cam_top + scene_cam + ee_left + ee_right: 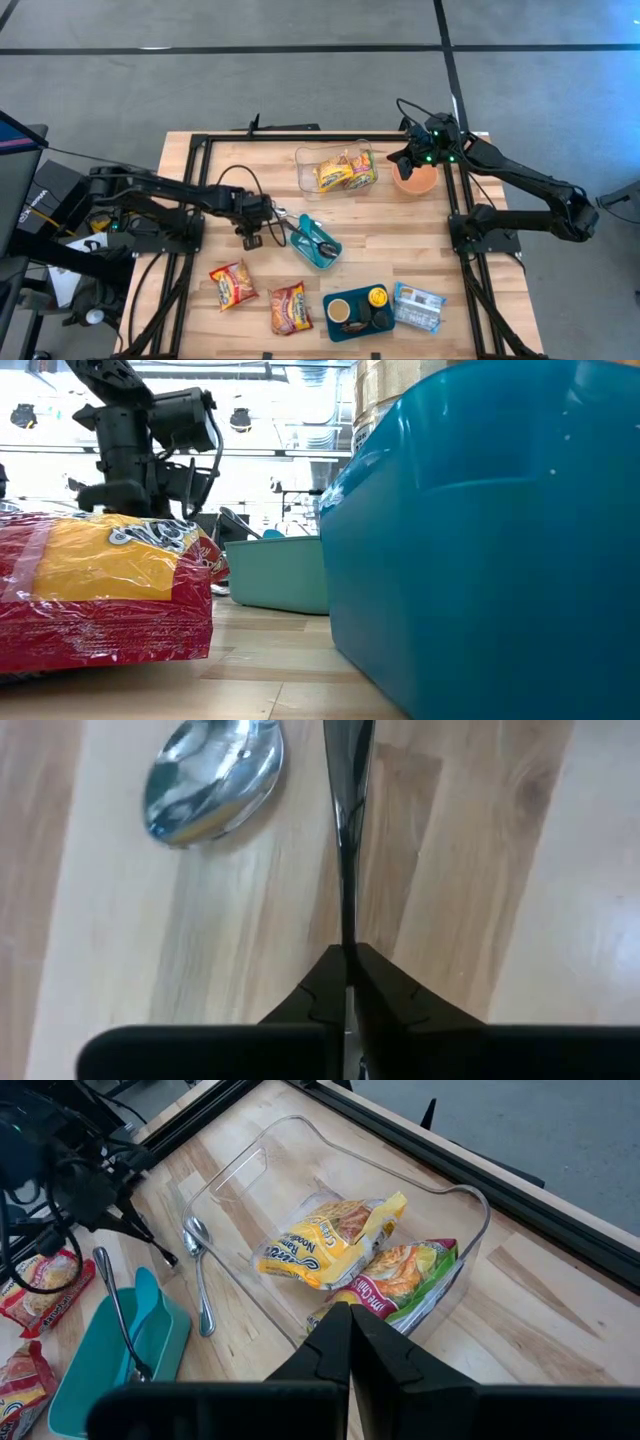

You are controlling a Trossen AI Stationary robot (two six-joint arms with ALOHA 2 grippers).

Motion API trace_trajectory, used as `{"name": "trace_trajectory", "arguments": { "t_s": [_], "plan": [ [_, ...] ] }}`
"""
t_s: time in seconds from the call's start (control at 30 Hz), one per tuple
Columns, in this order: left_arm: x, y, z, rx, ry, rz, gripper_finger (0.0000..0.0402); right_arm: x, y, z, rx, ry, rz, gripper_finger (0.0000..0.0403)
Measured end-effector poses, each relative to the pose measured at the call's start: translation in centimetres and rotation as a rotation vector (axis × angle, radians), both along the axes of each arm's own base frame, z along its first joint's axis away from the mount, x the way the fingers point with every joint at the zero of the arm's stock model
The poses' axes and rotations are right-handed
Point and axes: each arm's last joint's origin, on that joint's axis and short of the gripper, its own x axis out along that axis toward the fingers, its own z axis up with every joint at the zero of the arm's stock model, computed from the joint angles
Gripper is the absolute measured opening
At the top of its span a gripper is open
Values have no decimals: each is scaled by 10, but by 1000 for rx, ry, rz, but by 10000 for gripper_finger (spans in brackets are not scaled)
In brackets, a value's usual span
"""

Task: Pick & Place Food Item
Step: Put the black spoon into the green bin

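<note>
From above, a clear bin (335, 170) at the counter's (480, 320) far side holds two noodle packs (346, 174). A teal tray (314, 241) in the middle carries utensils. A blue tray (358, 310) near the front holds a cup and a yellow item, with a pale packet (418, 306) beside it. Two red packs (261, 296) lie on the counter front left. The left gripper (277, 216) sits low just left of the teal tray; the right gripper (412, 155) hangs over an orange bowl (415, 180).

At counter level, a red pack (100, 595) fills the left, the blue tray's wall (480, 540) the right, the teal tray (275, 572) between.

The left wrist view shows the fingers (345, 985) pressed together on a thin utensil handle (346, 810), with a spoon bowl (212, 778) lying just beside it on the wood.

The right wrist view shows its fingers (350, 1345) pressed together, empty, above the bin's near edge, with the yellow pack (330, 1240) and a green-edged one (400, 1280) just beyond. A spoon (198, 1275) lies between bin and teal tray.
</note>
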Motion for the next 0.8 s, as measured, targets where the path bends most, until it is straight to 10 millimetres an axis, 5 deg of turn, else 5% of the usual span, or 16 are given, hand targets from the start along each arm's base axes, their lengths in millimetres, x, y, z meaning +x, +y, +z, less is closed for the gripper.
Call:
{"name": "trace_trajectory", "arguments": {
  "t_s": [0.8],
  "plan": [
    [-25,4,48,180,-198,120,6,0,0,0,-1,0,0,0]
  ]
}}
